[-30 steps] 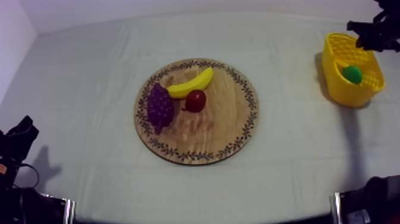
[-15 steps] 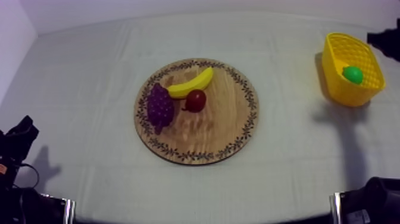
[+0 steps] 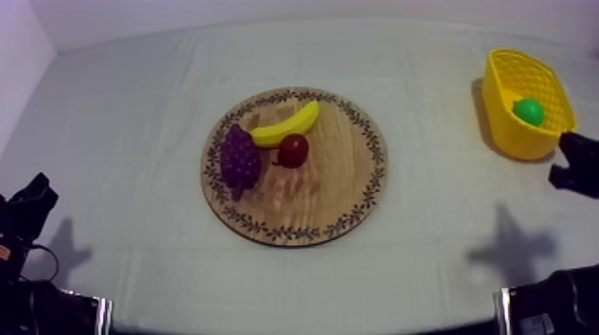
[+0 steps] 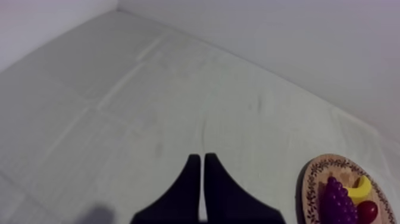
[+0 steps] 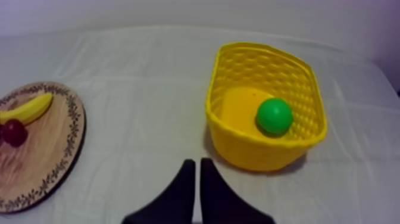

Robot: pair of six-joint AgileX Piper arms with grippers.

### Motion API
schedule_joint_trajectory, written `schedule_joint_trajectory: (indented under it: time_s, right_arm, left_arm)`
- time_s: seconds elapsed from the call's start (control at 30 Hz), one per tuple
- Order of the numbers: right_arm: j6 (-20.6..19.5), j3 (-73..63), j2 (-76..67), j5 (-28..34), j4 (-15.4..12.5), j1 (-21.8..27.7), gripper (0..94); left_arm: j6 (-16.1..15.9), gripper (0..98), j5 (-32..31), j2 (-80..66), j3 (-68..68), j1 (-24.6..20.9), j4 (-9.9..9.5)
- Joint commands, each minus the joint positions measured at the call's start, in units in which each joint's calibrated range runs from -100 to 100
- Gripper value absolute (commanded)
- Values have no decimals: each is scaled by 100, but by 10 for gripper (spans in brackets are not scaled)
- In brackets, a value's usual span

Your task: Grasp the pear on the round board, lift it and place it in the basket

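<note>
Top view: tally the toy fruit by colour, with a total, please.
Yellow: 1, banana
Purple: 1, bunch of grapes
Red: 1, small red fruit
Green: 1, pear, in the yellow basket
Total: 4

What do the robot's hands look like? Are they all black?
Yes. The left end effector and the right end effector are both plain black. Each has two fingers, wide at the base and narrowing to a thin tip. No markings show on them.
</note>
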Motion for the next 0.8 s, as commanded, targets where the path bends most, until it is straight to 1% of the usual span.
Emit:
schedule_joint_trajectory:
  time_s: [0.0,0.17,0.27,0.37,0.5,0.6,0.67,0.77]
  right_arm:
    - [12,304,-693,90,22,-1,7]
    - [0,838,-1095,172,54,56,6]
    - [-68,1087,-1159,46,60,74,10]
    - [-49,1242,-1180,-137,8,89,47]
    - [219,1373,-1189,-285,-191,104,114]
    - [263,1471,-1191,-424,-263,139,158]
    - [325,1534,-1191,-566,-286,168,144]
    - [367,1608,-1192,-790,-310,184,85]
  left_arm:
    - [-1,1,5,2,2,-2,0]
    - [0,1,5,2,2,-2,0]
    - [0,1,5,2,2,-2,0]
    - [-1,1,5,2,2,-2,0]
    - [-1,1,5,2,2,-2,0]
    - [-1,1,5,2,2,-2,0]
    - [-1,1,5,2,2,-2,0]
    - [-1,1,5,2,2,-2,0]
